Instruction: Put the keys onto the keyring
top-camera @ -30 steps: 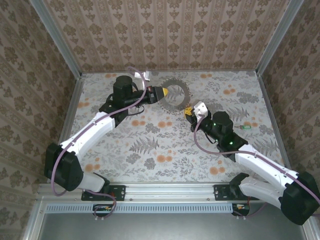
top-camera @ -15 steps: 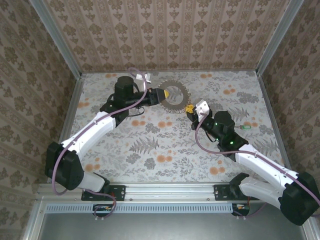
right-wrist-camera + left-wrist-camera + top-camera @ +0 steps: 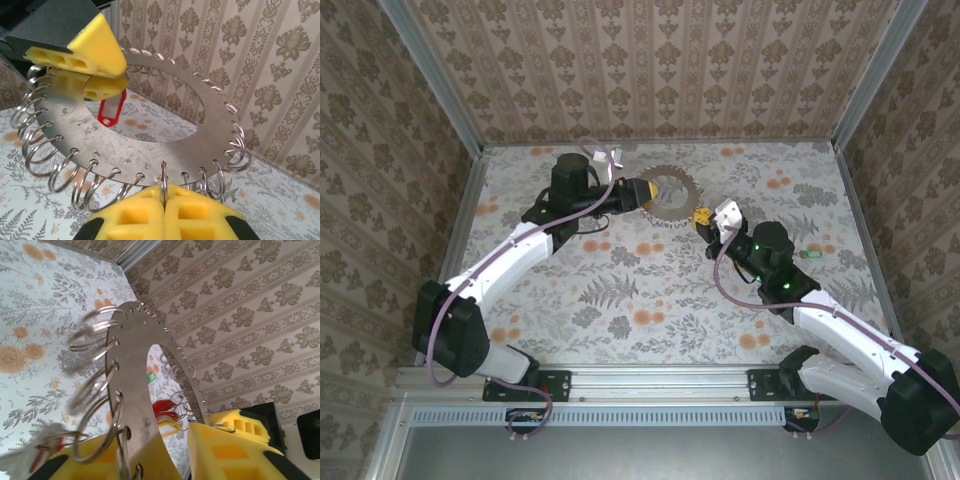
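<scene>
The keyring [image 3: 676,199] is a flat silvery ring plate with several small wire rings along its rim, held up off the table between the arms. My left gripper [image 3: 642,191] straddles its band [image 3: 132,370]. Its yellow fingers [image 3: 235,450] stand apart, with the plate leaning on the left one. My right gripper [image 3: 164,192] is shut on one wire ring at the plate's near rim [image 3: 165,135]. A red tag-like key [image 3: 107,111] shows through the plate's hole. A tiny green-headed key [image 3: 807,254] lies on the table to the right.
Patterned walls stand close behind the plate, with metal corner posts [image 3: 430,75] at both back corners. A white tag [image 3: 611,152] sits by the left wrist. Purple cables [image 3: 720,280] run along both arms. Open floral tabletop [image 3: 640,300] lies in front.
The left gripper's fingers have parted around the plate. The right gripper has edged up and to the right with its wire ring, and the plate has shifted slightly with it.
</scene>
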Robot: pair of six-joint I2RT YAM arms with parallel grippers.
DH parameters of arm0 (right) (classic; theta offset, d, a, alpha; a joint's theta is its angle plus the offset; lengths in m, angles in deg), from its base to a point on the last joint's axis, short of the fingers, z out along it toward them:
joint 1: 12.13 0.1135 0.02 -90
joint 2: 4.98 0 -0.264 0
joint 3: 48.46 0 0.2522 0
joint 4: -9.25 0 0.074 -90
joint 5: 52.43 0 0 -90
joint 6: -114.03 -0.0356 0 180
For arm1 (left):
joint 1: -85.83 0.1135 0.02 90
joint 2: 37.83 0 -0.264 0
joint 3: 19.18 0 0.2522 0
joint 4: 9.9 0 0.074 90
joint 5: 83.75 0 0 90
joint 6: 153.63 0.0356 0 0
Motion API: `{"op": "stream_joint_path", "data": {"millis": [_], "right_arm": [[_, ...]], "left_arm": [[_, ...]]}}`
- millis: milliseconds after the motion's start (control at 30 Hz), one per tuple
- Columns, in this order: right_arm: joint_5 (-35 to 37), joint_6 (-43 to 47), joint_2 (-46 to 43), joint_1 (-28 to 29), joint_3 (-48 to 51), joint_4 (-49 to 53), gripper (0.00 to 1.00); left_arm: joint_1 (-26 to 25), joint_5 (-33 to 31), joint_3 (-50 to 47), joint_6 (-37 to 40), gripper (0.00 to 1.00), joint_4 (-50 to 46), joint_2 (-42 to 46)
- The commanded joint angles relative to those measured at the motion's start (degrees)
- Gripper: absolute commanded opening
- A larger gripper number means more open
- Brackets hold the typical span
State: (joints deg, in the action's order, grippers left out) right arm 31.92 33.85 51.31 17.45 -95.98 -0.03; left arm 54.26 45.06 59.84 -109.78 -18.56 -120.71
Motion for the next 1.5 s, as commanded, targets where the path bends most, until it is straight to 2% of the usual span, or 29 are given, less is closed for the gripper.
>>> {"op": "stream_joint_path", "data": {"millis": [0, 300, 533, 800, 833, 1000, 1200, 1333, 1467], "right_arm": [[-2.29, -0.90, -0.66, -0.56, -1.25, -2.62, 0.00], [-3.27, -1.46, 0.00, -1.88, -3.92, 7.08, 0.00], [-1.57, 0.22, 3.49, -2.61, -6.37, 15.70, 0.00], [-0.16, 5.70, 6.76, -2.91, -7.86, 21.73, 0.00], [-0.15, 6.09, 7.02, -3.11, -7.98, 22.22, 0.00], [0.79, 8.32, 7.93, -3.94, -9.16, 25.59, 0.00], [0.78, 14.25, 8.48, -3.40, -10.48, 30.29, 0.00], [7.53, 21.90, 9.46, 1.86, -10.71, 34.25, 0.00], [20.85, 28.63, 12.02, 10.55, -9.53, 33.28, 0.00]], "left_arm": [[0.35, 1.10, -0.38, -0.44, 0.34, -0.71, -0.71], [0.12, 0.69, -4.13, -0.73, 0.41, -0.20, -2.62], [-1.01, -0.68, -9.55, -2.24, 0.49, 5.21, -5.51], [-2.00, -1.54, -13.78, -2.36, 0.61, 8.22, -9.19], [-2.09, -3.48, -14.41, -2.43, 0.63, 8.64, -9.45], [-2.18, -4.93, -18.28, -2.98, 0.73, 11.14, -8.67], [-2.05, -7.39, -19.92, -0.91, 0.76, 9.85, -5.50], [-1.66, -13.60, -19.56, 2.36, 0.76, 4.13, -1.66], [-0.30, -18.67, -20.18, 3.82, 0.76, 1.19, 2.42]]}}
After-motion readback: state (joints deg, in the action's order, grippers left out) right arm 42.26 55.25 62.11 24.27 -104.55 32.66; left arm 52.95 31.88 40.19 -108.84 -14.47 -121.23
